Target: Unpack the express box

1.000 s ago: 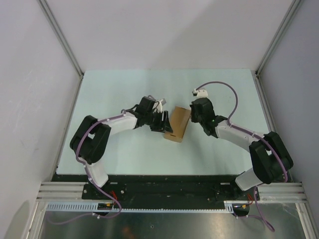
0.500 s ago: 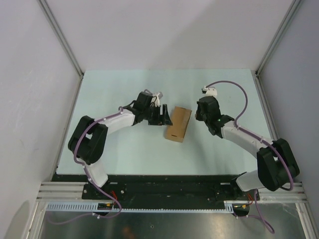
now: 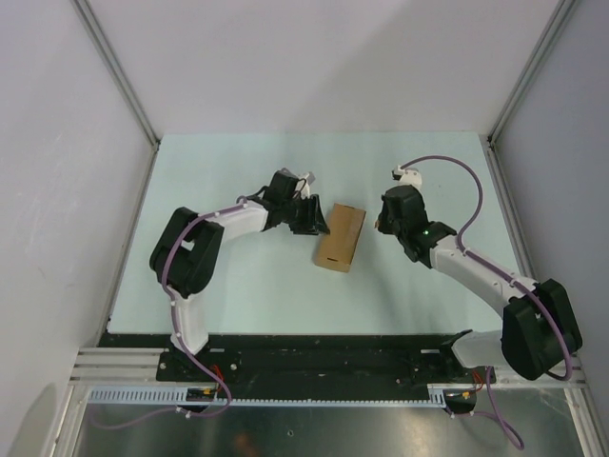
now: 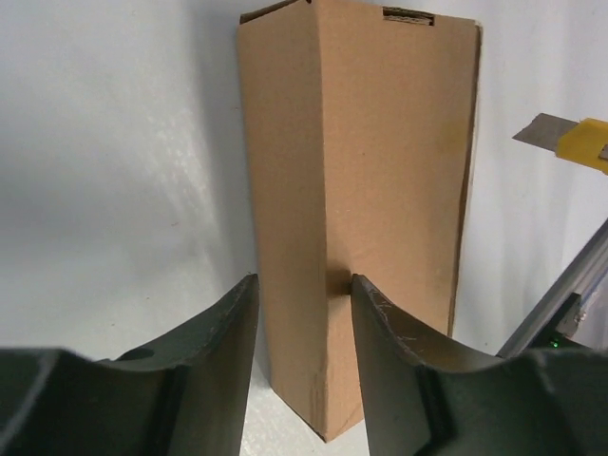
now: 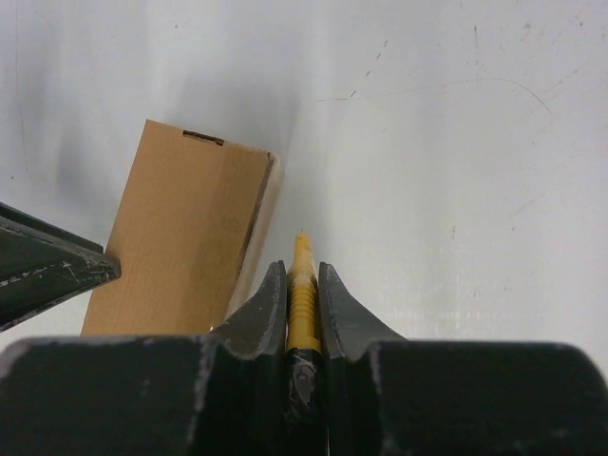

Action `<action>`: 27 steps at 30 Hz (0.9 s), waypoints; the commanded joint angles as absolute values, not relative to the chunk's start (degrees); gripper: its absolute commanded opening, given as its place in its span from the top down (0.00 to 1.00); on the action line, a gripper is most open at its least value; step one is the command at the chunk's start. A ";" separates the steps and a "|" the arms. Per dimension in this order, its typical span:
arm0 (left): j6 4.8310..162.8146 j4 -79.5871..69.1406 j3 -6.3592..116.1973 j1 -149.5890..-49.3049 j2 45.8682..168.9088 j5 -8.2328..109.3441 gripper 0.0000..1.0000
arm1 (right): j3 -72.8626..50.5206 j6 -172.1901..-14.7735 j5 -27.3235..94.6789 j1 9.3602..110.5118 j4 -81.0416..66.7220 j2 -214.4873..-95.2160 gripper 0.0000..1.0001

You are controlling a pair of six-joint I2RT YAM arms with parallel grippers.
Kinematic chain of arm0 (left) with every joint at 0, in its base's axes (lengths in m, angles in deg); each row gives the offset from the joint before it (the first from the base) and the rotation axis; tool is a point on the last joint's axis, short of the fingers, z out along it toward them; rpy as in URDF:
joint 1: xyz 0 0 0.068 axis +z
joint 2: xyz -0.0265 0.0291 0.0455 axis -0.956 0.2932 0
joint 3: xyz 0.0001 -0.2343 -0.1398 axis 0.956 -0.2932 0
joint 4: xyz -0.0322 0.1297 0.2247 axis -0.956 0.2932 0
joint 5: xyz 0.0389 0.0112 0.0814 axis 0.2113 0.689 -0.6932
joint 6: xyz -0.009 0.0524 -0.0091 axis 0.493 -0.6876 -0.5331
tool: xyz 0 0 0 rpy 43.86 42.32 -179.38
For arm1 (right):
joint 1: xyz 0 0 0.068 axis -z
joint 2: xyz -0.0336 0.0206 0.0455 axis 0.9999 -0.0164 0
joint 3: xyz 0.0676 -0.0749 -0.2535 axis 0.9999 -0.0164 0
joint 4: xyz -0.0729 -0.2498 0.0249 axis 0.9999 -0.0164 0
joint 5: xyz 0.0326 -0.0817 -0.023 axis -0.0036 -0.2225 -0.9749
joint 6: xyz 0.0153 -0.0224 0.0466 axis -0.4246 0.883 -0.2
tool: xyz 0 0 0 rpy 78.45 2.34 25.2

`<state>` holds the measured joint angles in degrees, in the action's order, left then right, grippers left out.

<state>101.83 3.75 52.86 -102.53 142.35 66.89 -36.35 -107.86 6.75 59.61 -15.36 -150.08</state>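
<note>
The express box (image 3: 340, 238), a closed brown carton, lies flat on the table's middle. It also shows in the left wrist view (image 4: 370, 180) and the right wrist view (image 5: 185, 237). My left gripper (image 3: 312, 219) is open at the box's left side. Its jaws straddle the box's near corner edge (image 4: 304, 280), and the right fingertip (image 4: 366, 290) is against the cardboard. My right gripper (image 3: 383, 221) is just right of the box and apart from it. It is shut on a slim yellow utility knife (image 5: 302, 285), whose blade (image 4: 546, 131) points toward the box.
The pale table (image 3: 238, 171) is walled by white panels at the back and sides. A metal rail (image 3: 324, 367) carrying the arm bases runs along the near edge. One finger of my left gripper (image 5: 47, 266) shows at the left in the right wrist view.
My right gripper has drawn back to the right, off the box's side, still holding the knife. My left gripper has shifted slightly toward the far end of the box. The box has barely moved.
</note>
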 commanded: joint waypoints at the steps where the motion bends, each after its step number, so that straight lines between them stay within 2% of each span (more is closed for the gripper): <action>1: 101.86 3.03 55.35 -102.22 143.60 68.57 0.57 | -36.62 -109.25 4.94 59.71 -15.62 -147.95 1.00; 7: 102.30 3.03 53.33 -100.72 143.17 68.13 0.73 | -36.71 -109.52 5.21 59.71 -15.53 -147.86 1.00; 12: 101.69 3.03 51.31 -98.35 142.81 68.49 0.76 | -36.79 -109.52 5.91 59.71 -14.92 -148.04 1.00; 27: 100.90 3.12 48.14 -96.42 141.49 67.96 0.76 | -36.71 -108.91 8.46 59.44 -12.72 -149.35 1.00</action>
<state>101.98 2.86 48.29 -96.28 142.28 68.51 -36.70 -108.95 7.56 59.61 -15.49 -149.54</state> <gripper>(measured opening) 0.242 0.142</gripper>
